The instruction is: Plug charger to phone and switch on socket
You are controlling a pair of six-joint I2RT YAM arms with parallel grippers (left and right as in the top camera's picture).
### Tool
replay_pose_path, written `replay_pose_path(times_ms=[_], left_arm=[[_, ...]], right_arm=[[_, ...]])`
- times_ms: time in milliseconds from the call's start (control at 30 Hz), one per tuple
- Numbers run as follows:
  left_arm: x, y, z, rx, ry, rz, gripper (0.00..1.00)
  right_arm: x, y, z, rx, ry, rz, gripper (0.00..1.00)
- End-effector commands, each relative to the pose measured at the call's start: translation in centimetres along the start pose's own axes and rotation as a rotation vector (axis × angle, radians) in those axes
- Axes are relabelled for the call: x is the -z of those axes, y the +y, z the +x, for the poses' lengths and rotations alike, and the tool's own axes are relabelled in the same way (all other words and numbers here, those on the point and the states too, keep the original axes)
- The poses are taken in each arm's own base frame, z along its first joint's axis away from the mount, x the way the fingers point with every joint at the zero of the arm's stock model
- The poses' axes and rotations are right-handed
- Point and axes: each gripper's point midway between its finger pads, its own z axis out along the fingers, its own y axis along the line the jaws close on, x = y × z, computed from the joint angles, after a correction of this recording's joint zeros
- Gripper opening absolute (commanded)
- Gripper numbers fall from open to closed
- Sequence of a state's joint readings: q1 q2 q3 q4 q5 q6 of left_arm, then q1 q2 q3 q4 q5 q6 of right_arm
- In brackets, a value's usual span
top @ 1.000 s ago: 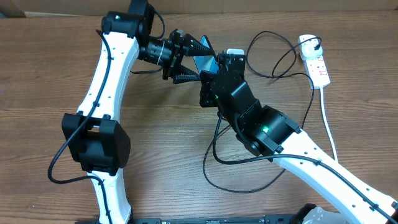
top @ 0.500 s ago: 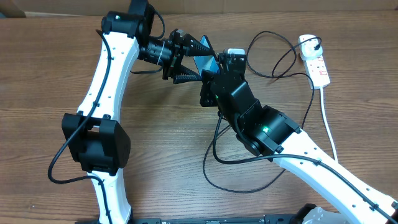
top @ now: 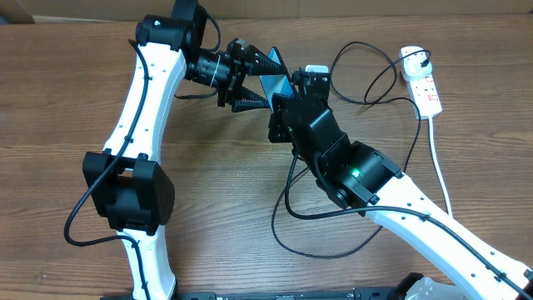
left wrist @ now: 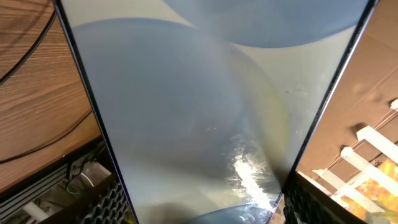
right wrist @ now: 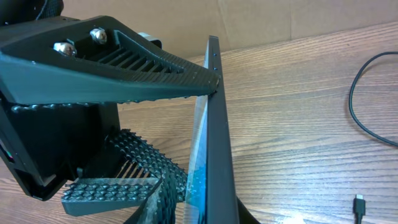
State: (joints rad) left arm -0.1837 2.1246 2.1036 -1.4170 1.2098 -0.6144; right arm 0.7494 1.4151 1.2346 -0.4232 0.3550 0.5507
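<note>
The phone (top: 275, 85) is held on edge above the table at the back middle, its blue screen partly showing. My left gripper (top: 254, 83) is shut on it; in the left wrist view the phone (left wrist: 199, 112) fills the frame between the jaws (left wrist: 199, 208). My right gripper (top: 287, 104) is closing on the phone, seen edge-on (right wrist: 214, 143) between its fingers (right wrist: 205, 214). The charger, a thin black cable (top: 358, 44), loops over the table; its connector tip (right wrist: 359, 205) lies free on the wood. The socket (top: 425, 87), a white power strip, lies at the far right.
A black plug (top: 414, 58) sits in the strip's far end and a thick white cord (top: 441, 167) runs from it toward the front right. More black cable loops on the wood under my right arm (top: 321, 252). Cardboard stands behind the table.
</note>
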Motion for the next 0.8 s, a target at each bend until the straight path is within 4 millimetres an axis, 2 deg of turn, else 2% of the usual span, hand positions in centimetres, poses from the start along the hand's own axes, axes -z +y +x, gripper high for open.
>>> replay_pose_path(times_ms=[0, 167, 300, 533, 767], left_arm=[[-0.29, -1.53, 1.56, -0.081, 0.017, 0.017, 0.57], [-0.46, -1.46, 1.6, -0.083, 0.017, 0.01, 0.57], [-0.46, -1.46, 1.59, -0.084, 0.017, 0.009, 0.57], [-0.46, -1.48, 1.56, -0.086, 0.016, 0.01, 0.58], [-0.46, -1.44, 1.51, -0.087, 0.013, 0.007, 0.63]], right_arm=[[-0.2, 0.23, -1.0, -0.012, -0.022, 0.005, 0.18], [-0.41, 0.18, -0.8, -0.01, -0.016, 0.008, 0.16], [-0.41, 0.18, -0.8, -0.01, -0.017, 0.009, 0.11], [-0.41, 0.19, -0.81, -0.01, -0.017, 0.008, 0.1], [-0.41, 0.19, -0.8, -0.01, -0.016, 0.008, 0.04]])
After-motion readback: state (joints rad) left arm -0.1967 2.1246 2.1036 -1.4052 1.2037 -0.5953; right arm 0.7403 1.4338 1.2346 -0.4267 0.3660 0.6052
